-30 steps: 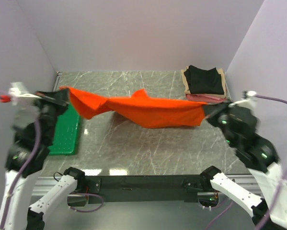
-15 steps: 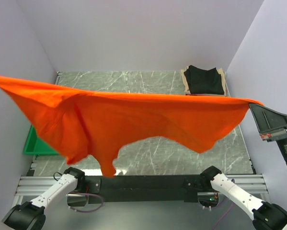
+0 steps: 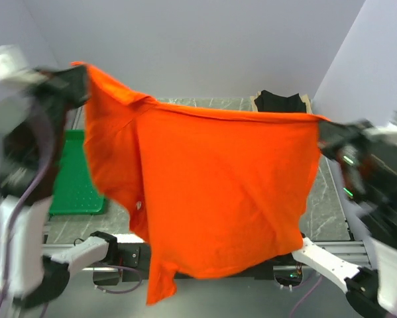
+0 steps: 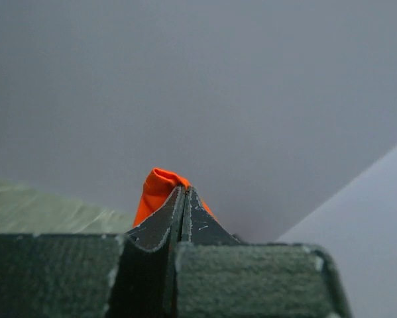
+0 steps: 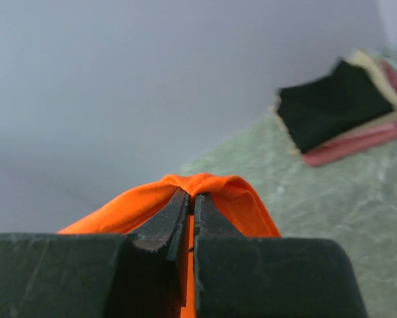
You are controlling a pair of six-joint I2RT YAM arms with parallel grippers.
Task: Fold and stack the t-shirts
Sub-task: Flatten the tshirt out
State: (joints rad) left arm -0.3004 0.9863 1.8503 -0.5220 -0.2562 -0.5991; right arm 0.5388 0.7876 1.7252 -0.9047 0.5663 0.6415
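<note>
The big orange t-shirt (image 3: 218,192) is held up in the air, spread wide like a soft sheet between the two arms. Its top edge is pulled almost straight. The rest is hung down in loose folds past the near edge of the surface (image 3: 327,212), which is grey-green like stone, with pale veins. One top corner is pinched by the left tool (image 3: 84,78) and the other by the right tool (image 3: 321,131) — both are clenched tight on the cloth. A green tray (image 3: 75,179) with tiny dots is seen at the left, partly hidden.

From above, only the top of the folded black t-shirt (image 3: 281,103) is seen, at the far right corner. More is shown in the right wrist view: the black one lies on top, a beige t-shirt (image 5: 374,66) under it and a pink t-shirt (image 5: 357,142) at the bottom. A small hump of orange cloth is squeezed between the dark pointed fingers there. In the left wrist view just a little orange tip is seen past the closed fingers — a plain grey wall behind it.
</note>
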